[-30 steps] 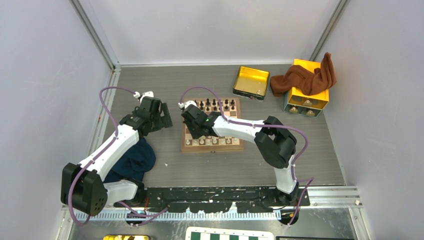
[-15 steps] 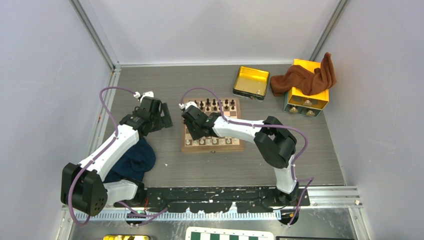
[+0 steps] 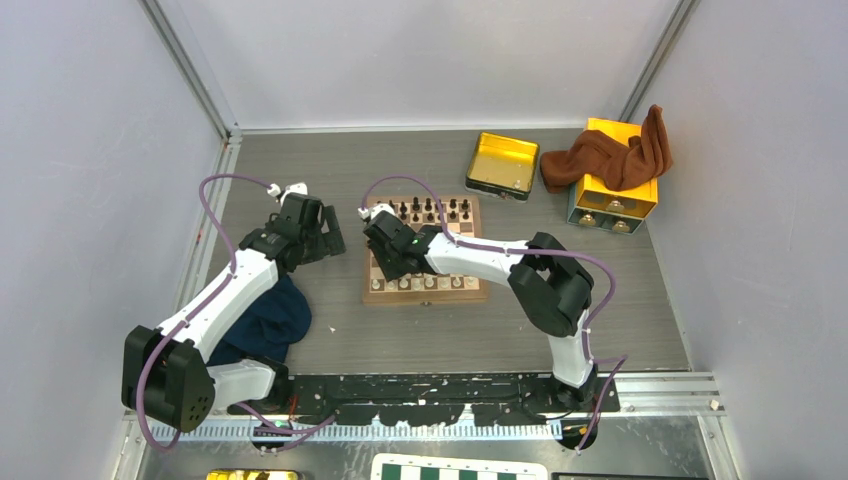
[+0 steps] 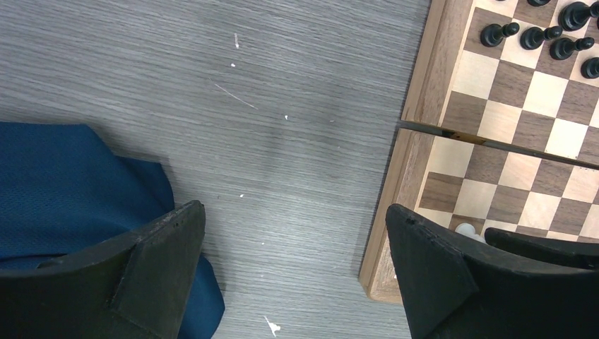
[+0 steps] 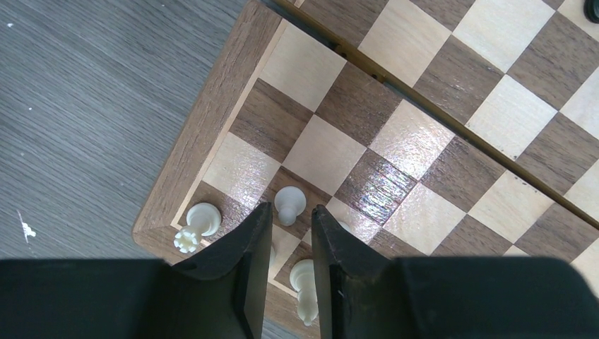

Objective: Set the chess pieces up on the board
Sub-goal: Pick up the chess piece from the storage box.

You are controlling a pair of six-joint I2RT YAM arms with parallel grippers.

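**Status: set-up partly done.**

The board (image 3: 425, 297) lies at the centre of the top view. The dark pieces (image 3: 437, 209) are grouped along its upper edge, and the white pieces (image 3: 430, 284) stand in a line along its lower edge. They are too small in that view to count, so check that both back lines are complete.

**Right wrist view.** A white rook (image 5: 195, 224) stands on the corner square at lower left of the frame. One white pawn (image 5: 289, 200) stands on the next row in, one column over. The next square of that row toward the right of the frame holds another white piece, partly hidden by the finger. I judge that most of the white pawn row is yet to be filled.

**Right gripper** (image 5: 289, 212). It hangs over the left part of the board. Its jaws are drawn close with a narrow gap, and the pawn sits right at the fingertips. I cannot tell whether the pawn is pinched or let go.

**Left gripper** (image 4: 293, 219). It is spread wide with nothing between its fingers. It hangs over the grey table just left of the board's border, with a blue cloth (image 4: 70, 183) at the frame's lower left.

**Outstanding.** No loose pieces show off the board in any view. You will need to find where the rest are before the pawn rows can be finished.
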